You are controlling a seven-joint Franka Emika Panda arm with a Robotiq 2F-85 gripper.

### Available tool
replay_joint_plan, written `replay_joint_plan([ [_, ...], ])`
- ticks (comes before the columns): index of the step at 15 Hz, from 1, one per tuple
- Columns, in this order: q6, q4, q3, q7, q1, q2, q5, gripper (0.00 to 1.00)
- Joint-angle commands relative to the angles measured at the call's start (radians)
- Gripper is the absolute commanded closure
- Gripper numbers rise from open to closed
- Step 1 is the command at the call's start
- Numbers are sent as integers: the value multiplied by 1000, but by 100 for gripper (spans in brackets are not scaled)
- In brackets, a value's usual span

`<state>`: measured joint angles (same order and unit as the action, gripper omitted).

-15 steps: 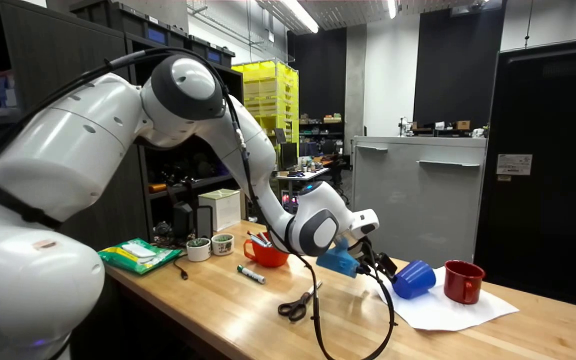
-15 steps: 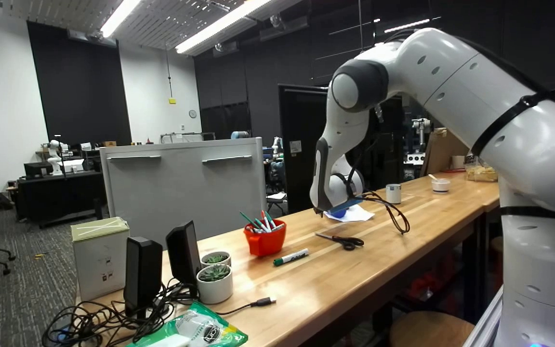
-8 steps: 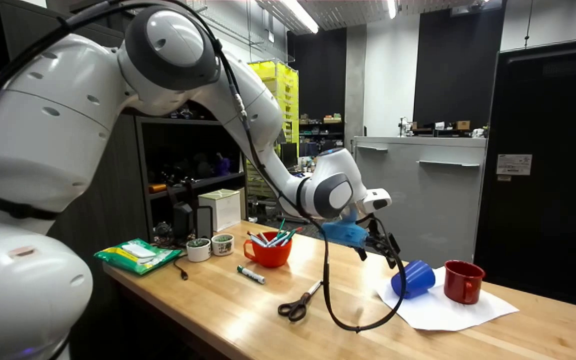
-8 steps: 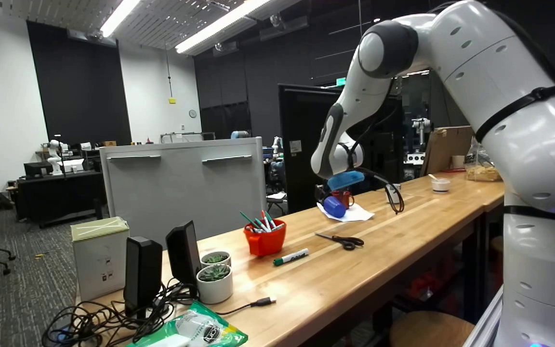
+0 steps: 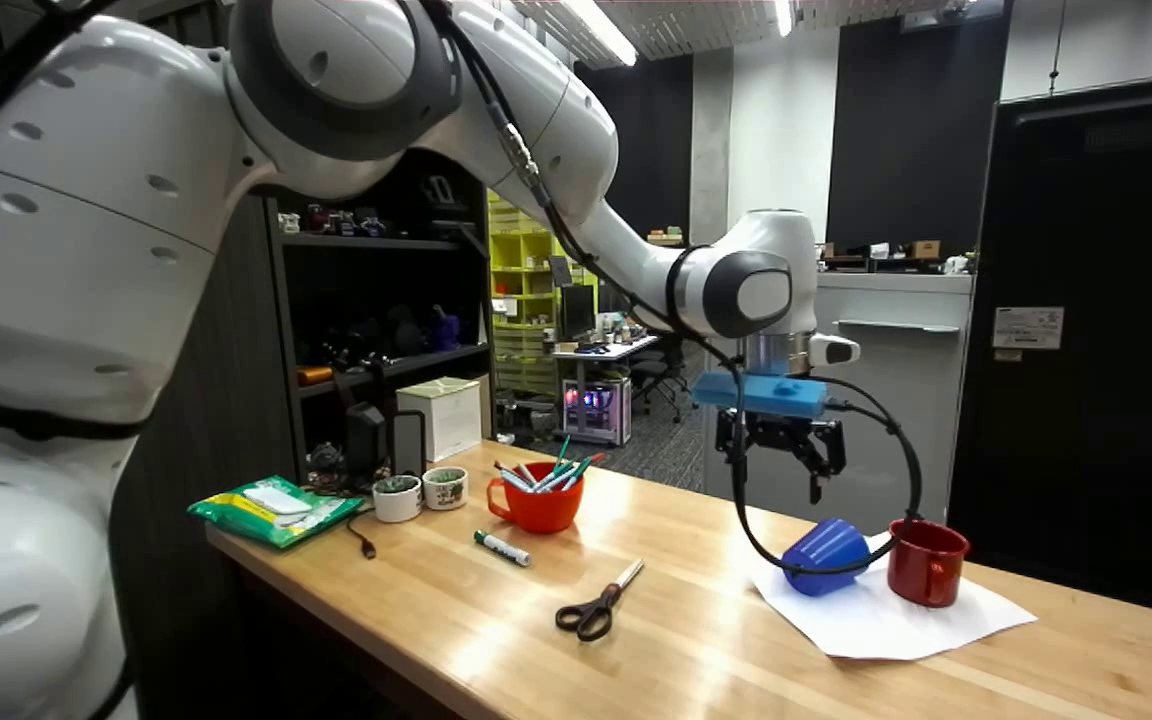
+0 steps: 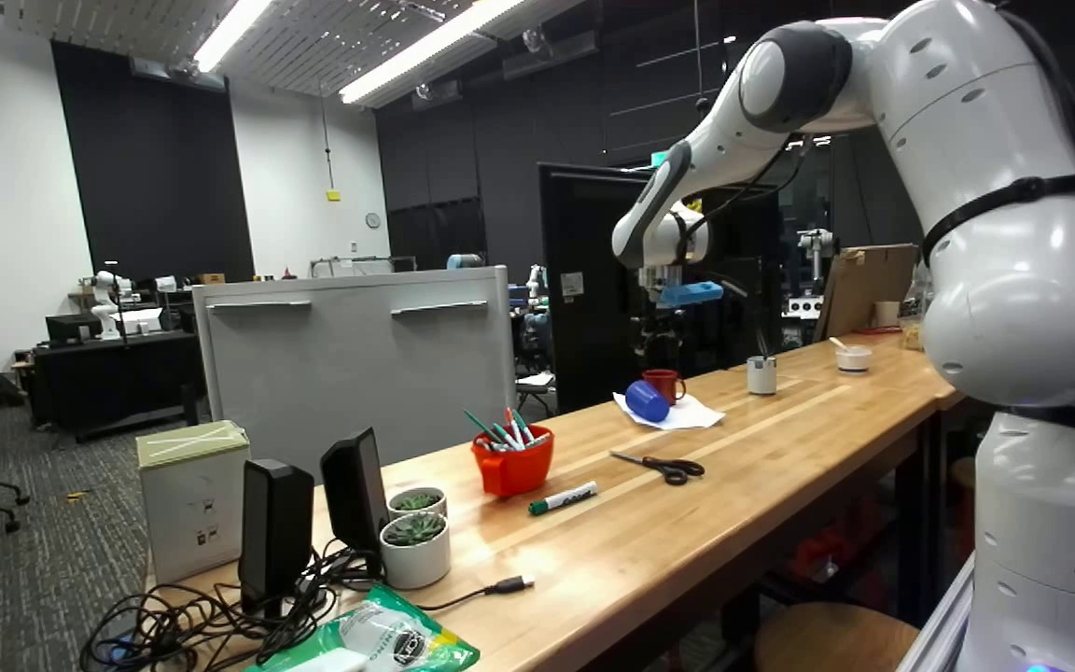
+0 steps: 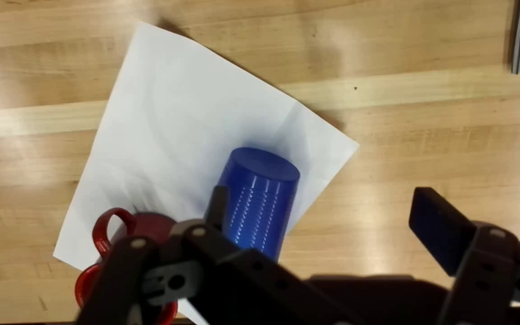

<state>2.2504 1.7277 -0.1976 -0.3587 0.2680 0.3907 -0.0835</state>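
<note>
Pale wooden tabletop (image 5: 676, 640), bearing a thin white paper sheet (image 7: 188, 99): a sideways push could slide the sheet with its load. Black flexible cable loop (image 5: 824, 572), hanging across the sheet in an exterior view: it might snag what stands there, though clearance is hard to judge. Black two-fingered gripper (image 7: 325, 216), jaws spread and empty, above the sheet's edge: lowered on this line, one fingertip (image 7: 218, 205) could strike rather than straddle what lies beneath. Glossy red handled mug (image 5: 926, 572), upright on the sheet: a brushing fingertip could topple it. Tapered blue plastic cup (image 7: 262, 194), on its side on the sheet: being round, it could roll off if nudged.
</note>
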Motion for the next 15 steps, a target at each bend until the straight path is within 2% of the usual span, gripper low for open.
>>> replay_joint_plan([
  [1, -214, -234, 33, -114, 78, 134, 10, 0],
  [3, -297, -349, 41, -163, 101, 213, 35, 0],
  [5, -351, -459, 38, -134, 99, 294, 78, 0],
  [6, -281, -324, 45, -130, 106, 203, 56, 0],
  [9, -312, -423, 50, -128, 107, 288, 75, 0],
  [12, -321, -446, 50, -129, 108, 301, 76, 0],
  [15, -356, -518, 61, -159, 110, 346, 89, 0],
])
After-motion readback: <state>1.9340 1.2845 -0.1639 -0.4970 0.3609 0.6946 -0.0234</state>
